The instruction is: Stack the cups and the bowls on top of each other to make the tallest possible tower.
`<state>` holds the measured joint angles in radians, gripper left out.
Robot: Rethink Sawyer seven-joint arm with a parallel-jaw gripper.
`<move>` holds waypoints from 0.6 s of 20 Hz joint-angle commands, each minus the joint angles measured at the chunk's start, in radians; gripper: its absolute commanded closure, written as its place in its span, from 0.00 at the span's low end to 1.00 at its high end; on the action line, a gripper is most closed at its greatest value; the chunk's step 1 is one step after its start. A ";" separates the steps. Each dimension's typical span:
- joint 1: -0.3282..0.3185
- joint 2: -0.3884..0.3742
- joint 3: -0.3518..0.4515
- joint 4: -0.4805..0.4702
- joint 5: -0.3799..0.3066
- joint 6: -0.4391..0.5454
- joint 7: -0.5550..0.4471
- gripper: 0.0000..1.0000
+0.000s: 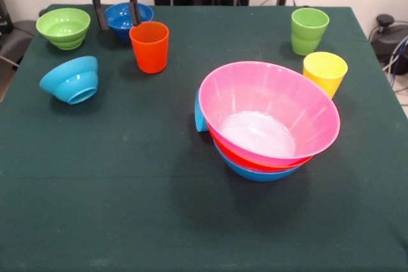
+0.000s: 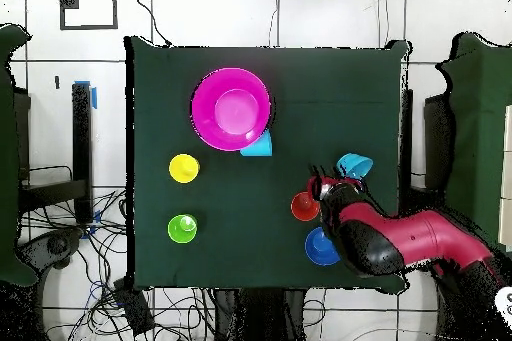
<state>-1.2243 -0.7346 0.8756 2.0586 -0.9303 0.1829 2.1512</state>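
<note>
The tower stands right of centre: the wide pink bowl (image 1: 268, 109) is nested in the orange bowl (image 1: 237, 152), which sits in the blue bowl (image 1: 261, 174). A light blue cup (image 1: 200, 114) lies against the tower's left side. The orange cup (image 1: 150, 47), green cup (image 1: 309, 30) and yellow cup (image 1: 325, 73) stand upright. My gripper (image 1: 119, 23) is open and empty at the far left. Its fingers (image 1: 99, 7) hang in the air in front of the small dark blue bowl (image 1: 121, 14). The green bowl (image 1: 64, 28) is upright. The light blue bowl (image 1: 71, 81) lies tilted on its side.
The dark green table (image 1: 127, 208) has its edges close to the green bowl and the yellow cup. In the overhead view the red arm (image 2: 410, 237) covers the table's right side beside the dark blue bowl (image 2: 320, 247) and hides the green bowl.
</note>
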 commanded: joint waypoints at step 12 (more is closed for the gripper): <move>-0.145 0.312 0.190 0.046 -0.077 0.099 -0.286 0.00</move>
<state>-1.3675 -0.6094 0.9868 2.0909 -0.9376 0.1831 2.1512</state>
